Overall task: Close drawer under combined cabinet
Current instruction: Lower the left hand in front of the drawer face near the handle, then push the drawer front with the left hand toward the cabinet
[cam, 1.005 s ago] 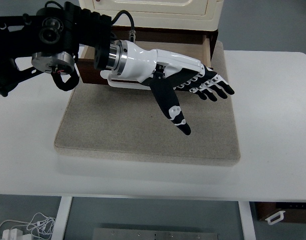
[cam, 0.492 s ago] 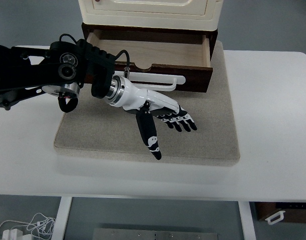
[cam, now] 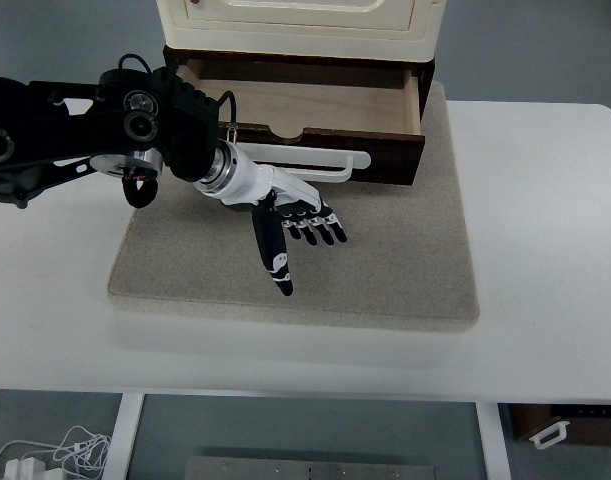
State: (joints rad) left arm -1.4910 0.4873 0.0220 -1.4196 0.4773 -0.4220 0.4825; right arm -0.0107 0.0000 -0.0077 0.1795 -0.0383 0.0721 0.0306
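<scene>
1. Drawer [cam: 305, 105] pulled open under the cream cabinet [cam: 300, 25], at the far edge of the grey mat [cam: 405, 260] on the white table [cam: 545, 220].
2. Left hand [cam: 290, 215] empty, fingers spread, just in front of the white drawer handle [cam: 315, 165], over the mat's middle.

1. the left hand [cam: 285, 222] has pulled back from over the drawer [cam: 297, 112], moving toward 7 o'clock.
2. it now hangs over the mat [cam: 385, 260], just in front of the drawer's handle [cam: 315, 158].
3. its fingers point more downward, still spread.
</scene>
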